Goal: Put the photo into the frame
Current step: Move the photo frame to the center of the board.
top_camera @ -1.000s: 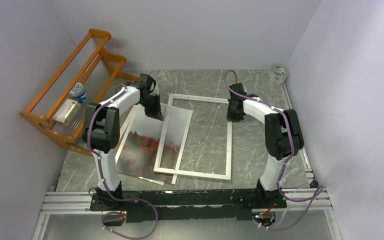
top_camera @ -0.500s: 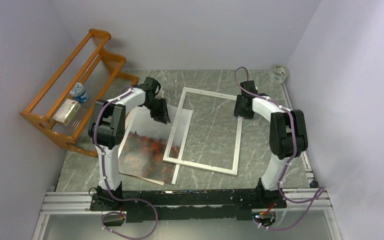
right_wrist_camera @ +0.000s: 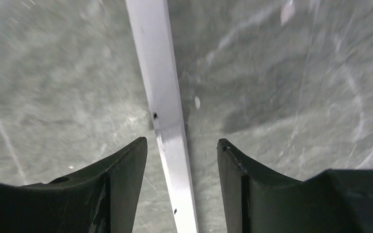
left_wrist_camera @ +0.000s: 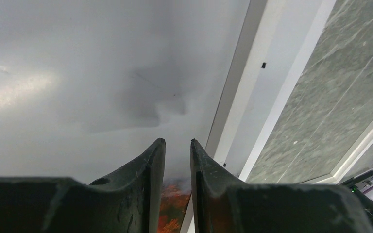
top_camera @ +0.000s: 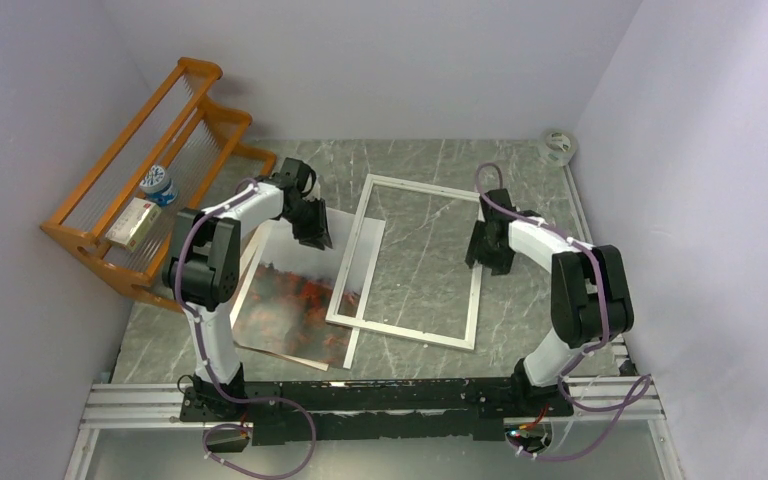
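frame point(top_camera: 403, 335): thin, white, clear pane.
photo point(top_camera: 295, 295): grey sky, red-orange trees, white border; rt edge under frame.
L end effector point(left_wrist_camera: 177, 141): narrow gap, empty.
R end effector point(right_wrist_camera: 181, 140): wide, astride frame rail.

White arms point(top_camera: 250, 204) carry black joints point(top_camera: 203, 264), purple cables point(top_camera: 312, 432).

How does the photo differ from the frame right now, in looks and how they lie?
The photo is a solid print, grey sky over red-orange trees; the frame is a thin white outline with the marble table showing through. The photo lies left and underneath; the frame lies right, its left rail over the photo's right edge. Both lie flat, tilted alike.
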### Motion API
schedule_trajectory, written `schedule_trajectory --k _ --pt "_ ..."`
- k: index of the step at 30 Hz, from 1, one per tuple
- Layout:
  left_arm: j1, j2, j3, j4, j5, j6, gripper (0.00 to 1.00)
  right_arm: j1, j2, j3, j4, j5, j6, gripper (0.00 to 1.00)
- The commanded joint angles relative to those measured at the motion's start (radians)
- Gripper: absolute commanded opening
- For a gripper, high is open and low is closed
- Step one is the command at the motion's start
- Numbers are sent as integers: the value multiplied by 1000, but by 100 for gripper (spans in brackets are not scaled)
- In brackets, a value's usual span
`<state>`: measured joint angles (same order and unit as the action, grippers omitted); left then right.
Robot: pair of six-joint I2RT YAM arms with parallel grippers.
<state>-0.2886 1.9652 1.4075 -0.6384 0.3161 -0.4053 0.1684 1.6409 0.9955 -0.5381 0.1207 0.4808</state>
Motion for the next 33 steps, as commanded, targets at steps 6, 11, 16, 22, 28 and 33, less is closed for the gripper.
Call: schedule_trajectory --k 6,11,16,22,28,33 --pt "9 -53 -63 46 -38 16 29 28 8 -49 -19 17 56 38" --pt "21 -43 -80 43 -63 11 26 25 42 -10 -6 69 0 22" --pt "32 -20 -73 10 -93 10 24 11 99 62 39 107 -117 18" --pt "53 -18 -74 -18 -124 7 22 -27 168 135 81 41 -210 24" --pt "60 -47 -73 -19 -97 19 26 -27 113 130 -12 17 -133 52" --pt "60 -49 -72 -17 -77 22 27 -26 25 45 -58 -10 -108 52"
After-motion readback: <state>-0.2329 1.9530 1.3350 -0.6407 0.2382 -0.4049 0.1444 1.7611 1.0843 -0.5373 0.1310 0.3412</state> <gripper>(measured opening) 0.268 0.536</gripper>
